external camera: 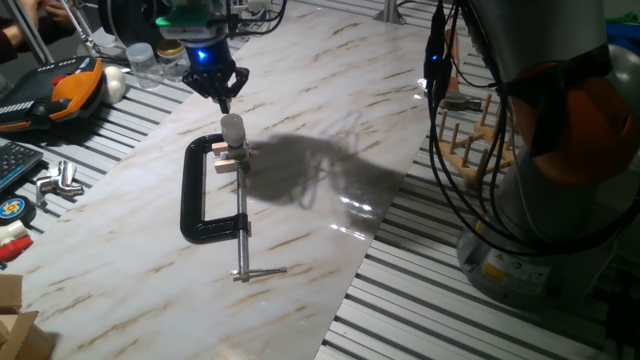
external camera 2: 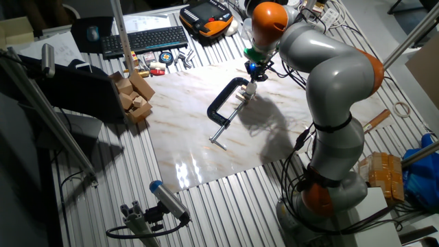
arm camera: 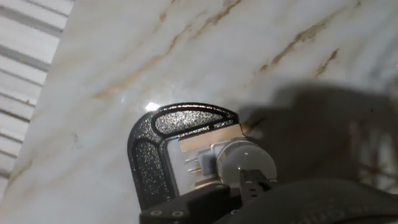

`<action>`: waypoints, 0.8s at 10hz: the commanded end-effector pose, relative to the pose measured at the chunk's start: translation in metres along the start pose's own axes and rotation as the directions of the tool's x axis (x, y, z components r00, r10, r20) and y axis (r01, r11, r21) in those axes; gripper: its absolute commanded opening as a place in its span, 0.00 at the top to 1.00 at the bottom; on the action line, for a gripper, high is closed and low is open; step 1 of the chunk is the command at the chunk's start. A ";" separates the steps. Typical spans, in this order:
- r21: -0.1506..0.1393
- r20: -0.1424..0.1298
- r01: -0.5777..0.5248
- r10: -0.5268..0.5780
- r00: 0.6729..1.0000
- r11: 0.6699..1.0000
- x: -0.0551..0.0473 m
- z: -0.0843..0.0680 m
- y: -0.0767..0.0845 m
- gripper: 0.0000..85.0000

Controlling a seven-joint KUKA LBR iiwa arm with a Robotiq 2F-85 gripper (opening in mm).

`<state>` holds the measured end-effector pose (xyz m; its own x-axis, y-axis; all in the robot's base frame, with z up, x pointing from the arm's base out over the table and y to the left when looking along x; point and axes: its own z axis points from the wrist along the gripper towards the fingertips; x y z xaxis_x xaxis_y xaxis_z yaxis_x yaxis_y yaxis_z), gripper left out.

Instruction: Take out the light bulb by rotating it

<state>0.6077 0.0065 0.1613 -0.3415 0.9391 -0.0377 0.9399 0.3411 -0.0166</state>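
In the hand view the gripper [arm camera: 255, 186] covers the light bulb's [arm camera: 239, 158] lower side. The black clamp [arm camera: 149, 155] is cut off at the bottom edge. Whether the fingers touch the bulb cannot be told.

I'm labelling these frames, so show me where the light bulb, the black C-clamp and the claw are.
light bulb [external camera: 232, 128]: one fixed view, on its frosted dome.
black C-clamp [external camera: 190, 190]: one fixed view, on the curved back of its frame.
claw [external camera: 223, 97]: one fixed view, between its fingertips just above the bulb.

Arm reaches across, pincer [external camera: 224, 100] pointing straight down, fingers nearly closed.
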 end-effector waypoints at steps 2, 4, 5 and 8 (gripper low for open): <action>0.060 0.022 -0.998 1.000 0.002 0.001 0.000 0.000 -0.001 1.00; 0.059 0.016 -0.998 1.000 0.008 0.007 0.000 0.003 -0.001 1.00; 0.055 0.014 -0.998 1.000 0.008 0.007 -0.001 0.003 -0.001 1.00; 0.048 0.015 -0.999 1.000 0.014 0.013 -0.001 0.003 -0.002 1.00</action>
<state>0.6061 0.0053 0.1582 -0.0739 0.9968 -0.0318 0.9972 0.0736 -0.0097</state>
